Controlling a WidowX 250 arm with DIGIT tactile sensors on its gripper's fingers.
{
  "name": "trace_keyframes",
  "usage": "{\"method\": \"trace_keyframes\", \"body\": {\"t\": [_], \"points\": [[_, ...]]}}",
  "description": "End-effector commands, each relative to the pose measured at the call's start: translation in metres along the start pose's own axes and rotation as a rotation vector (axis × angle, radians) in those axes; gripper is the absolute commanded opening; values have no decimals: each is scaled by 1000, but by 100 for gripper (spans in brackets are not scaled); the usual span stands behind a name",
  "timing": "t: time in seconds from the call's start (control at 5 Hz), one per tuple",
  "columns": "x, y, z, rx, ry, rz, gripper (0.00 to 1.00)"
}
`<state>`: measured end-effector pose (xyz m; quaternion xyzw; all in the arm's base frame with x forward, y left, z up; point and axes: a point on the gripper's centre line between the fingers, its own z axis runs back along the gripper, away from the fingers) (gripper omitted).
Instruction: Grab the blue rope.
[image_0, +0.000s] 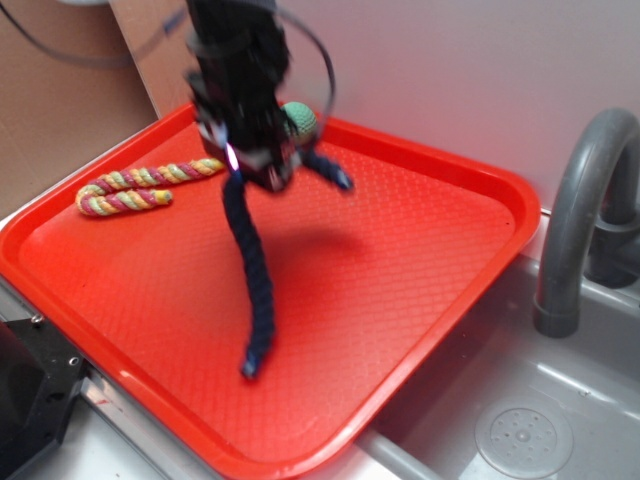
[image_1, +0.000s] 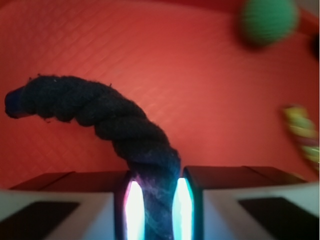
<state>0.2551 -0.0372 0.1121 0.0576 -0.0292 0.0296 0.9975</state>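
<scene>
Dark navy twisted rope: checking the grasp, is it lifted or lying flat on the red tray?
Lifted: the gripper pinches the dark navy twisted rope; its lower end hangs above the red tray.

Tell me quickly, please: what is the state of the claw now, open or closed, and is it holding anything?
Claw: closed on the blue rope, which is pinched between its two fingers.

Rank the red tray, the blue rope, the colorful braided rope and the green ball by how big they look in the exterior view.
1. Red tray
2. Blue rope
3. Colorful braided rope
4. Green ball, though the claw hides part of it, so its full size is unsure.
</scene>
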Motion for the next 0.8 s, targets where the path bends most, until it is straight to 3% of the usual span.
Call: {"method": "trace_keyframes", "body": {"t": [0.0,0.2,0.4,0.6], "points": [[15,23,83,-76,-21,55,0],[7,27,106,-109,10,88,0],[-2,31,116,-115,-20,116,0],[-2,30,107,-131,11,54,0]]}}
